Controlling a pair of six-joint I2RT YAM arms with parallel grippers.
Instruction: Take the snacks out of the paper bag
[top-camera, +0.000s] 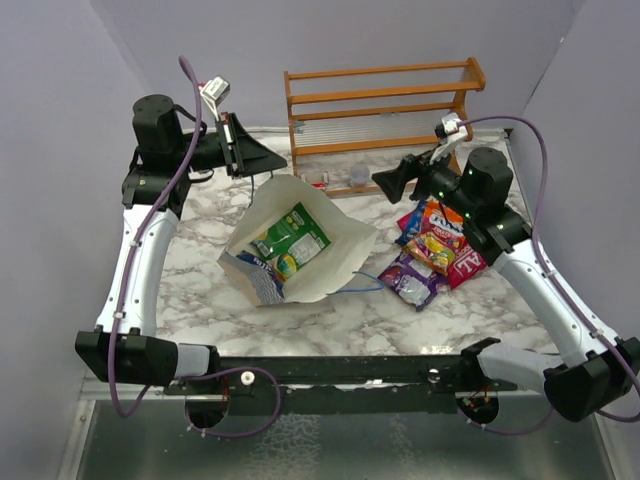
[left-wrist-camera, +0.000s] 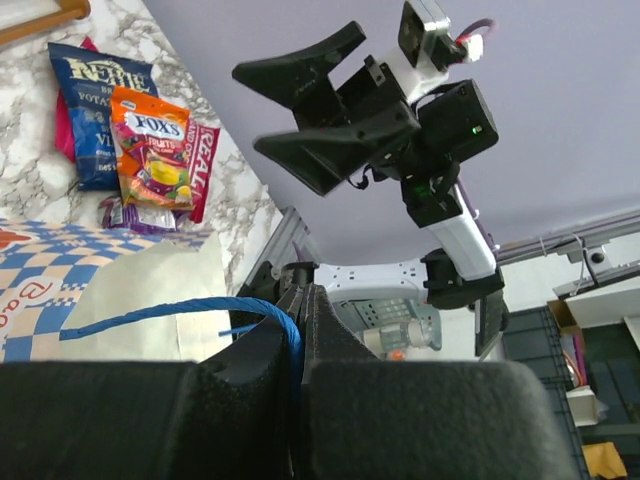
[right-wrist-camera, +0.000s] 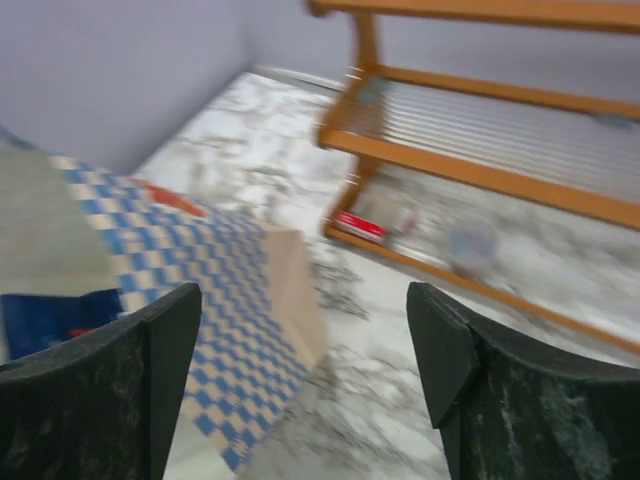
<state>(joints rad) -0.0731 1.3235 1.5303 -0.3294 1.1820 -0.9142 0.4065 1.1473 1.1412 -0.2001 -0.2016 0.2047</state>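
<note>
Bag (top-camera: 340, 265): centre, mouth open, green packet (top-camera: 293, 238) inside; other snacks (top-camera: 435, 250) right of it.
Left gripper (left-wrist-camera: 302, 300): pinching handle (left-wrist-camera: 170, 306).
Right gripper (right-wrist-camera: 300, 300): wide, empty.
Advice: hold handle taut; enter mouth squarely, pinch packet's edge.

Light: bright, even and diffuse, from overhead; colours clean, nothing dim.
Shadows: soft and faint; a thin one under the paper bag (top-camera: 345, 255) below the left fingers (top-camera: 255, 155), a greyer one beneath the snacks (top-camera: 437, 250) just below the right fingers (top-camera: 388, 180).
Glare: slight sheen on the foil; a pale glint on the counter (top-camera: 200, 285) at its near rim.
Top view: sharp throughout.
Left wrist view: own fingers black, underexposed and soft along the bottom; packets beyond them crisp, lettering readable.
Right wrist view: motion blur all over; wooden rack (right-wrist-camera: 480, 150) ahead of the fingers smeared, checkered paper to their left soft.
</note>
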